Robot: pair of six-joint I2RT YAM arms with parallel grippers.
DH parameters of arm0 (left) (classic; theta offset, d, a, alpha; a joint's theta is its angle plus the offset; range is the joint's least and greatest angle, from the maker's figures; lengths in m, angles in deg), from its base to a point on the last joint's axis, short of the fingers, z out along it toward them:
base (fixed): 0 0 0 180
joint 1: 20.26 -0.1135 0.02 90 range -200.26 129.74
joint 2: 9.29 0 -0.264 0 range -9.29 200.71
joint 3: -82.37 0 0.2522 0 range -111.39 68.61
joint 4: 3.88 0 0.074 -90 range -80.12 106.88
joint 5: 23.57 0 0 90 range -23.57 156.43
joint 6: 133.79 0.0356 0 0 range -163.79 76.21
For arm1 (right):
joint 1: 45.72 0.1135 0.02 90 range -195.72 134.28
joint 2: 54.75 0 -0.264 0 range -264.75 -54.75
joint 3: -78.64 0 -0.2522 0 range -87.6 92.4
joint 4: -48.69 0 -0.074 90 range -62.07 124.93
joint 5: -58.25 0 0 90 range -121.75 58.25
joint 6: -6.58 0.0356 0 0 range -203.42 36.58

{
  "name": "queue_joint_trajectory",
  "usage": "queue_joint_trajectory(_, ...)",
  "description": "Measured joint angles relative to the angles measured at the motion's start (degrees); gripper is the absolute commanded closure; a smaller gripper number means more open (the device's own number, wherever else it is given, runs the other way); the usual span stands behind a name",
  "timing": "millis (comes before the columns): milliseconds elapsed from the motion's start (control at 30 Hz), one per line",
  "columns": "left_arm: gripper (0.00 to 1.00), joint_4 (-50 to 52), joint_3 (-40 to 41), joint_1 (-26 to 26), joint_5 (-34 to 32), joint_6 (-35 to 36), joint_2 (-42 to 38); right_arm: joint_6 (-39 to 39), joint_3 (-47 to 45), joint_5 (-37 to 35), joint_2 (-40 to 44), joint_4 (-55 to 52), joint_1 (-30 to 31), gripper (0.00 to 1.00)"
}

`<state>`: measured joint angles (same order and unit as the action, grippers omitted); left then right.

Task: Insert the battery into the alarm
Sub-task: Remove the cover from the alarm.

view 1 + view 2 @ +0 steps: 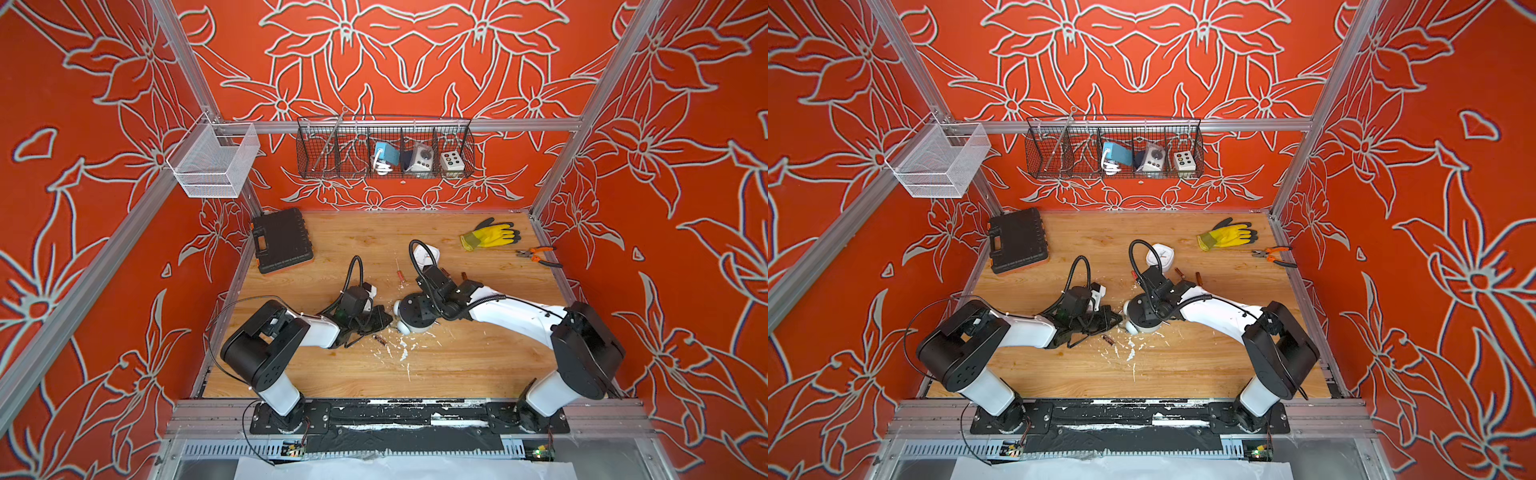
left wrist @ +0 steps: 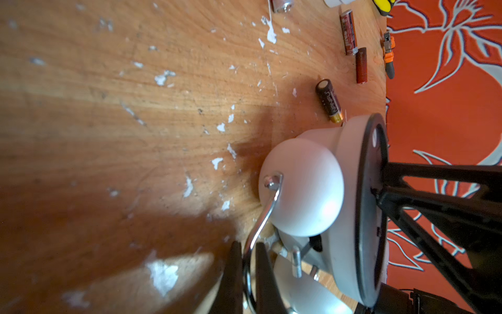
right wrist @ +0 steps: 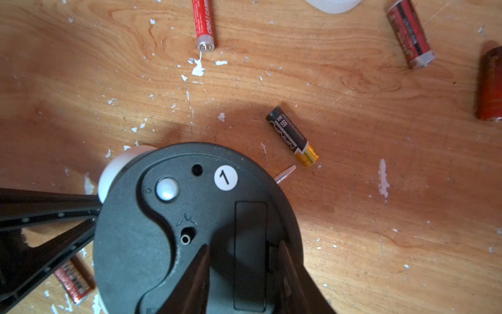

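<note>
The near strip of the table point(image 1: 436, 374) lies open. Loose batteries point(image 3: 292, 136) crowd the middle around the alarm point(image 3: 163, 231). A toolbox point(image 1: 282, 241) blocks the far left, and a glove point(image 1: 490, 235) and pliers point(image 1: 538, 255) the far right.

1. A closed black tool case point(image 1: 282, 241) with orange trim lies at the wooden table's point(image 1: 457, 365) far left corner.
2. A yellow glove point(image 1: 492, 235) lies far right, orange-handled pliers point(image 1: 539, 256) near it.
3. A black wire basket point(image 1: 320, 160) on the back wall holds a blue device point(image 1: 386, 153) and two pale button boxes point(image 1: 452, 162).
4. A white mesh basket point(image 1: 216, 166) hangs from the left rail.
5. White flecks point(image 1: 403, 354) dot the wood.
</note>
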<state>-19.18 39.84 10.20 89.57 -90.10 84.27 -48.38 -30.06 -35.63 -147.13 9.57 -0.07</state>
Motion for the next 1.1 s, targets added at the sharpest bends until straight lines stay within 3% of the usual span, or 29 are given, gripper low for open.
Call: queue_joint_trajectory(1100,1.00,0.7,-0.3,-0.6,-0.9,0.0,0.1,0.5,-7.7,18.6,5.1,13.4,-8.7,0.60)
